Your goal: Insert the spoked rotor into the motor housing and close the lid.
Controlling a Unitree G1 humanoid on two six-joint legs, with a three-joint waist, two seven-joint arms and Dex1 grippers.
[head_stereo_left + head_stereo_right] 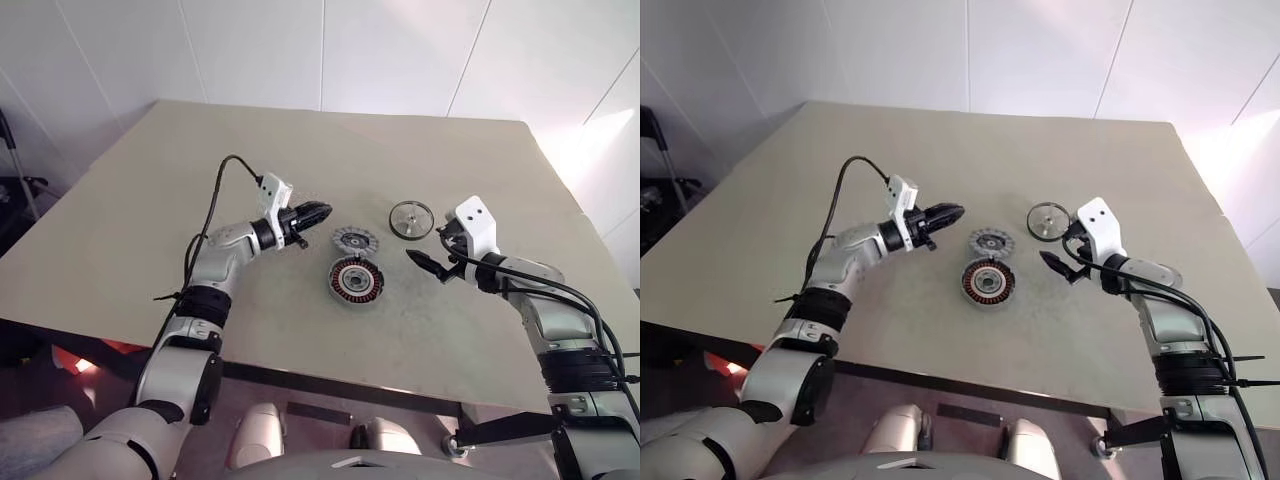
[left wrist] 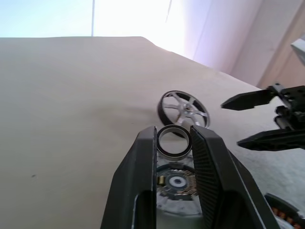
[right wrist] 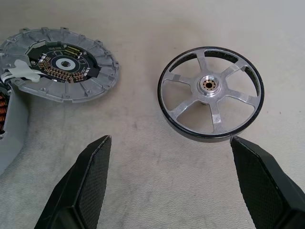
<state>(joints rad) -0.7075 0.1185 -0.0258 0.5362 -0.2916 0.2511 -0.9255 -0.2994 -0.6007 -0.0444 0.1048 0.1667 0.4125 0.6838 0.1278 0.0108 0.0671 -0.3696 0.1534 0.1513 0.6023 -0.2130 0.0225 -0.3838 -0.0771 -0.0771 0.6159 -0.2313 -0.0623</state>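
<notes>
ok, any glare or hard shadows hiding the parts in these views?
Head views: bright patch beyond the table's far right edge, clear of the parts. Left wrist view: blown-out background, yet the ring in the left gripper stands out. Right wrist view: even light, soft shadow under the spoked rotor, no glare on the lid.

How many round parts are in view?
4: spoked wheel at the back right, ribbed lid mid-table, motor housing nearer the robot, small ring in the left gripper.
</notes>
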